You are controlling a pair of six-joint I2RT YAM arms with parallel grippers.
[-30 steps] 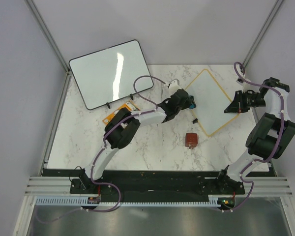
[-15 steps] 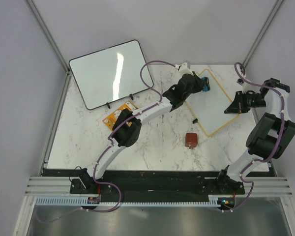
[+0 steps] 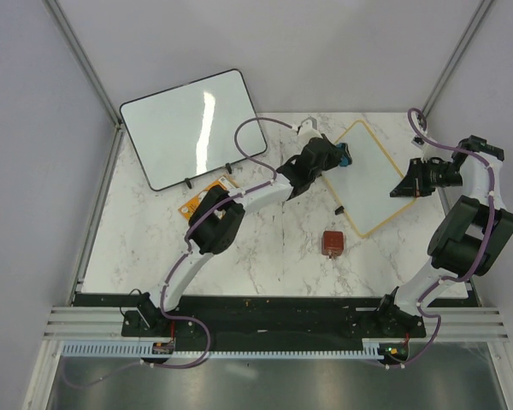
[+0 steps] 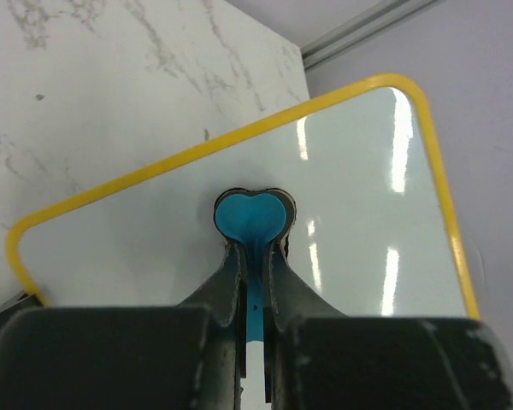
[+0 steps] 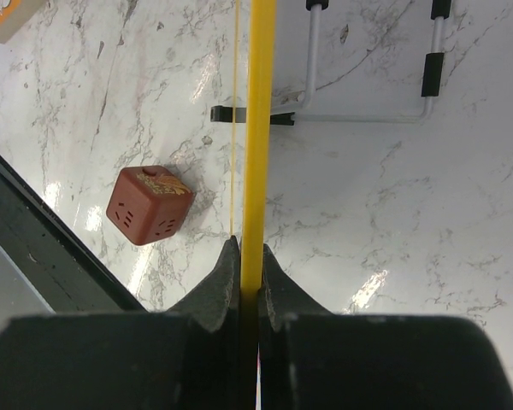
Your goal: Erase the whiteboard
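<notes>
The whiteboard [image 3: 372, 175], white with a thin yellow frame, lies tilted at the table's far right. Its face [image 4: 350, 213] shows no writing in the left wrist view. My left gripper [image 3: 338, 159] is shut on a blue heart-shaped eraser [image 4: 255, 218], pressed on the board near its far left edge. My right gripper [image 3: 408, 184] is shut on the board's yellow frame [image 5: 259, 128] at the right side. That frame appears edge-on in the right wrist view, and the board's wire stand [image 5: 368, 117] with black feet shows beyond it.
A red-brown cube [image 3: 332, 243] sits on the marble in front of the board. A larger black-framed blank whiteboard [image 3: 192, 126] stands at the back left, with an orange box [image 3: 207, 195] in front of it. Grey walls close in on both sides.
My left gripper swept the eraser from the board's left edge up toward its far corner, then came back a little to the left. The right arm has not moved.
</notes>
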